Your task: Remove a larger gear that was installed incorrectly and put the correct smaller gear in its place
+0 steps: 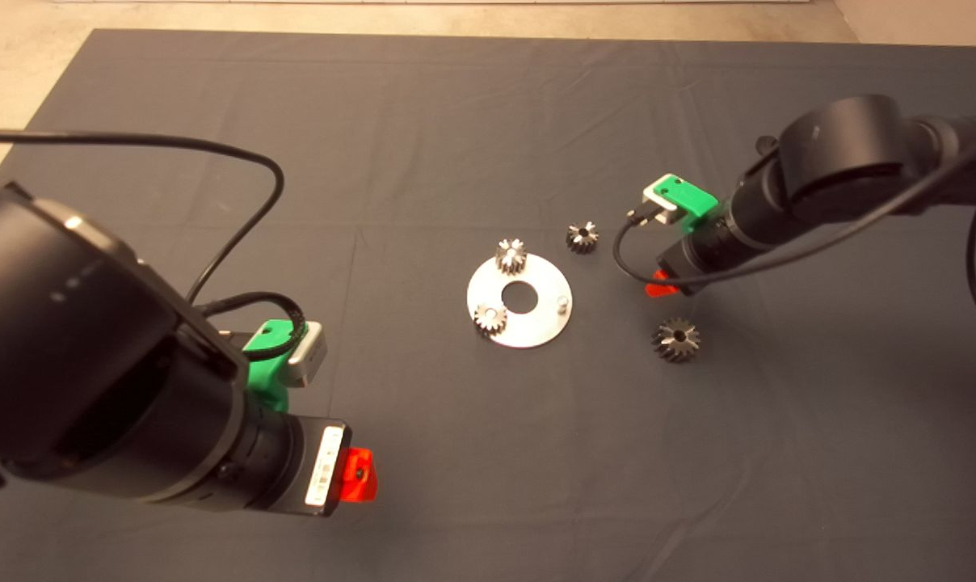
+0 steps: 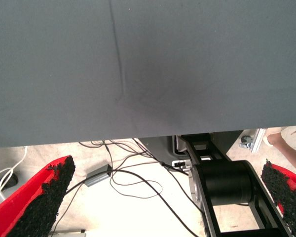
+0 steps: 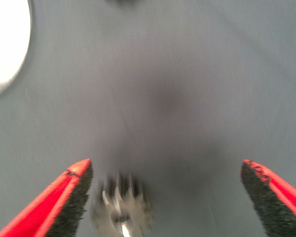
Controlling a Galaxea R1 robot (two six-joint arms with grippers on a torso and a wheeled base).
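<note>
The big gear [image 1: 676,339] lay on the mat [image 1: 423,121] just below the right gripper [image 3: 165,197], whose fingers were spread wide, empty. A small gear [image 1: 582,237] sat beside the plate [image 1: 536,323]. The left gripper [image 2: 163,197] waited open, far away.

Shiny steel larger gear [image 1: 675,339], matt cloth mat [image 1: 423,129].

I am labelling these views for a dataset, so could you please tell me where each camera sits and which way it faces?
Head view: above, looking down on the mat, round plate, larger gear; both arms enter.
Left wrist view: on the waiting left arm, facing the mat edge and floor cables; left gripper open.
Right wrist view: on the right arm, low over the mat; right gripper open, a blurred gear by one finger.
Shared: head and right wrist views both show the plate.
</note>
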